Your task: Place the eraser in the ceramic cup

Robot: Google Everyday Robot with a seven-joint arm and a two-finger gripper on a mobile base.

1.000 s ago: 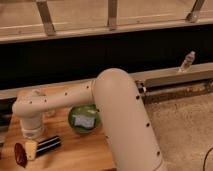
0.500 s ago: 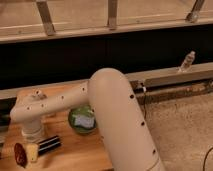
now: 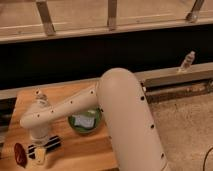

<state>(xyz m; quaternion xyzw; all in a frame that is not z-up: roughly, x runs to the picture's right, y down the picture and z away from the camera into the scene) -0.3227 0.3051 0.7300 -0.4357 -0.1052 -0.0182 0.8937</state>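
Note:
The eraser (image 3: 49, 145), a flat black block with white stripes, lies on the wooden table (image 3: 75, 155) near its front left corner. My white arm reaches left across the table and its wrist hangs right above the eraser's left end. The gripper (image 3: 40, 143) points down there, mostly hidden under the wrist, and the eraser rests on the table, not lifted. A small whitish thing (image 3: 40, 157) just in front of the eraser is part of my gripper. I cannot make out its shape.
A dark red oval object (image 3: 20, 153) lies left of the eraser. A green plate (image 3: 85, 121) with something pale on it sits mid-table, partly under my arm. One small clear bottle (image 3: 40, 97) stands at the back left, another (image 3: 187, 61) on the far ledge.
The arm's elbow swung slightly left and back again. The wrist stayed above the eraser, and nothing on the table moved.

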